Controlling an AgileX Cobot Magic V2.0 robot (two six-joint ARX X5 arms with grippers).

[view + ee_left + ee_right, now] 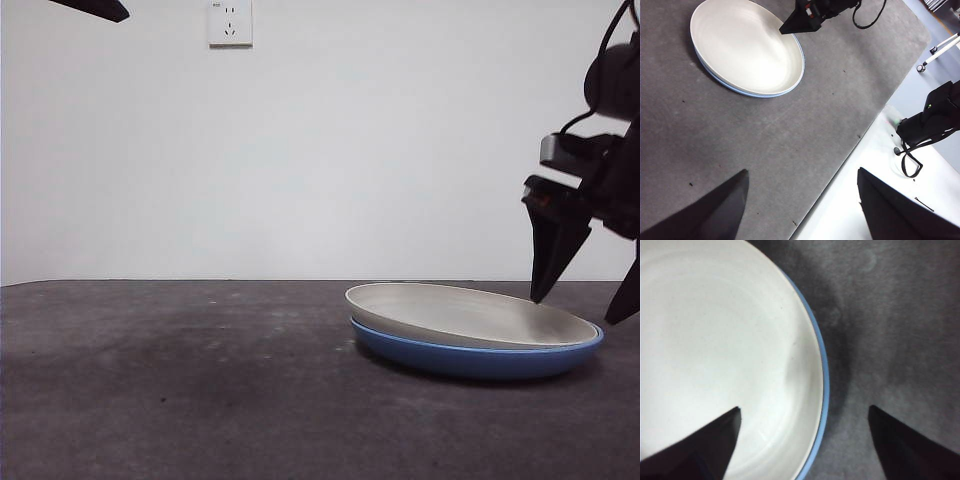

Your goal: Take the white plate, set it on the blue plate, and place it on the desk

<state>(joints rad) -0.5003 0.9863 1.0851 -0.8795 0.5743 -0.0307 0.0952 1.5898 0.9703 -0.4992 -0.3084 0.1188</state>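
The white plate (470, 312) lies stacked in the blue plate (470, 358) on the desk (200, 380), tilted a little so its left rim stands higher. Both show in the left wrist view, white plate (745, 47) and blue rim (801, 57), and in the right wrist view, white plate (720, 360) and blue rim (824, 375). My right gripper (585, 290) is open and empty, hanging just above the stack's right rim, one jaw over the white plate and one beyond the rim (802, 427). My left gripper (802, 200) is open and empty, high and away at the desk's edge.
A wall socket (230, 22) sits on the white wall behind. The desk's edge (840, 165) runs near my left gripper, with a pale floor and black stands (925, 125) beyond it.
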